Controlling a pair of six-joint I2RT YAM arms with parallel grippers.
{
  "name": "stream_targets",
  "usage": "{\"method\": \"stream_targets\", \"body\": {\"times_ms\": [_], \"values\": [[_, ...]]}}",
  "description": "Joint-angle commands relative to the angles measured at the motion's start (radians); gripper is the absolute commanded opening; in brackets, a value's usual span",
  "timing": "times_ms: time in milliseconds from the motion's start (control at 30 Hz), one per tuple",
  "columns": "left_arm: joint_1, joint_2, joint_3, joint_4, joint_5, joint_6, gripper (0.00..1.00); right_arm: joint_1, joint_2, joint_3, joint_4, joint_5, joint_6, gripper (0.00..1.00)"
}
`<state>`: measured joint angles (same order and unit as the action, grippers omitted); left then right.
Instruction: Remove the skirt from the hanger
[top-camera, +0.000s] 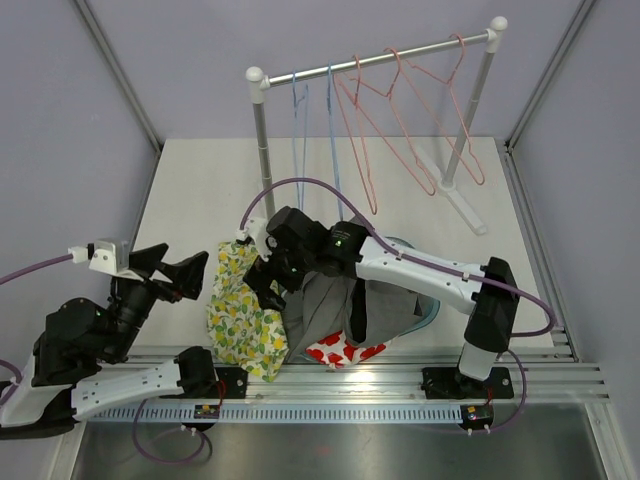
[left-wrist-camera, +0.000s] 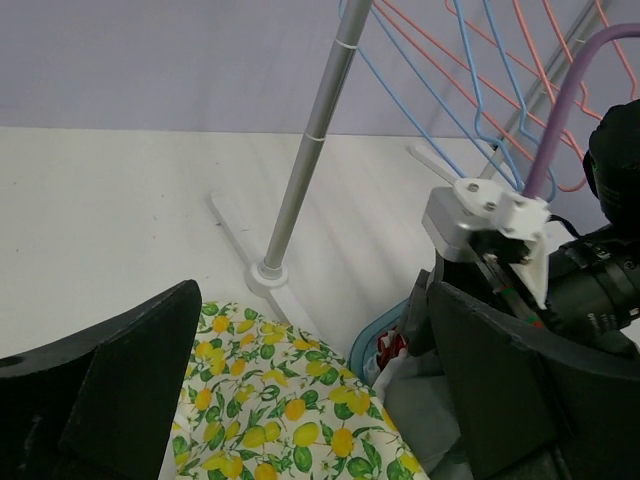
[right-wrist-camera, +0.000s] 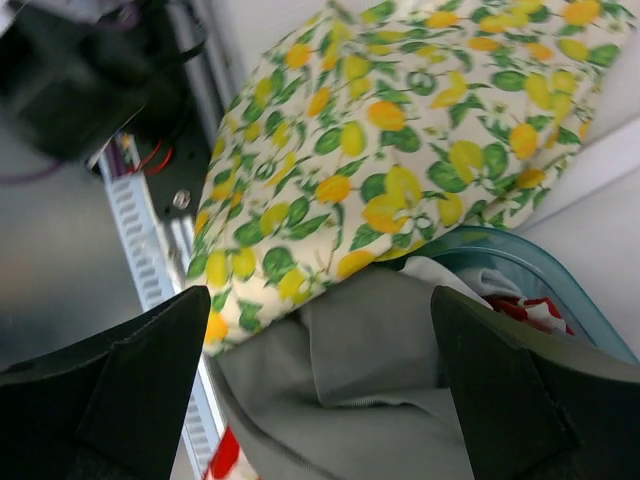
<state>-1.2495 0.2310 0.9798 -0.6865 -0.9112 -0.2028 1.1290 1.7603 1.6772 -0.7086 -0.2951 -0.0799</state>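
Observation:
The skirt (top-camera: 240, 310), white with a yellow lemon print, lies crumpled on the table's front, partly against the pile of clothes; no hanger shows on it. It also shows in the left wrist view (left-wrist-camera: 270, 400) and the right wrist view (right-wrist-camera: 400, 150). Empty blue hangers (top-camera: 300, 150) and pink hangers (top-camera: 400, 130) hang on the rack (top-camera: 375, 58). My left gripper (top-camera: 190, 275) (left-wrist-camera: 310, 400) is open and empty, just left of the skirt. My right gripper (top-camera: 265, 285) (right-wrist-camera: 320, 390) is open and empty, over the skirt's right edge and a grey garment (right-wrist-camera: 380, 380).
A teal basket (top-camera: 432, 310) holds grey, black and red-patterned clothes under my right arm. The rack's post (left-wrist-camera: 300, 170) and foot stand behind the skirt. The rail (top-camera: 330, 385) runs along the near edge.

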Motion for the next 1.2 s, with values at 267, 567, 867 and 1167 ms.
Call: {"method": "stream_targets", "body": {"times_ms": [267,567,867,1167], "values": [[0.001,-0.056,-0.004,-0.004,-0.035,-0.046,0.99,0.066,0.114,-0.016,0.138,0.307,0.456,0.99],[0.001,-0.096,-0.007,-0.031,-0.031,-0.067,0.99,0.083,0.169,-0.056,0.116,0.264,0.47,0.72],[0.001,-0.124,-0.017,-0.025,0.018,-0.06,0.99,0.094,0.18,0.194,0.017,0.166,0.122,0.0],[0.001,-0.182,-0.023,0.031,0.081,0.0,0.99,0.078,-0.039,0.597,-0.446,-0.115,-0.578,0.0]]}}
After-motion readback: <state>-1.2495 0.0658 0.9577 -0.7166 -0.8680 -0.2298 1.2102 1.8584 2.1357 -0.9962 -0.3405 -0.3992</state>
